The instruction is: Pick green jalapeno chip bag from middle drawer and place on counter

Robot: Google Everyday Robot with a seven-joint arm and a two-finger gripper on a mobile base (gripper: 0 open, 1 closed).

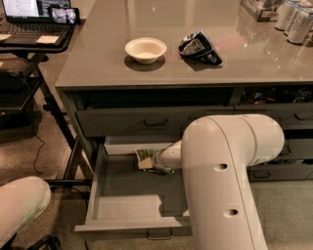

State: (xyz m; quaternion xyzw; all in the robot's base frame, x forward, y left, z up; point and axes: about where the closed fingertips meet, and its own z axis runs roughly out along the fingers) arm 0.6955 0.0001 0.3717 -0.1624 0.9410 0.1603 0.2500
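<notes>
My pincer (157, 162) is inside the middle drawer (122, 188), which stands pulled out below the front edge of the counter (205, 73), toward the counter's front-left corner. The pincer sits at the back of the drawer, right at the green jalapeno chip bag (145, 158). Pincer state: cannot tell. My own arm (230, 180) covers most of it, and whether it has hold of the bag is hidden from view. Bag position: on the grey drawer floor, close to the back wall, nearer the drawer's right side; only its left part shows past my wrist. A paler patch lies on the floor near the drawer's front wall. On the counter, a white bowl (145, 50) stands toward the left edge, and a black-and-white snack bag (199, 47) lies near it on the right, not touching it. Cans (293, 19) stand at the far-right corner. A laptop (34, 14) rests on a stand beyond the counter's left edge.
</notes>
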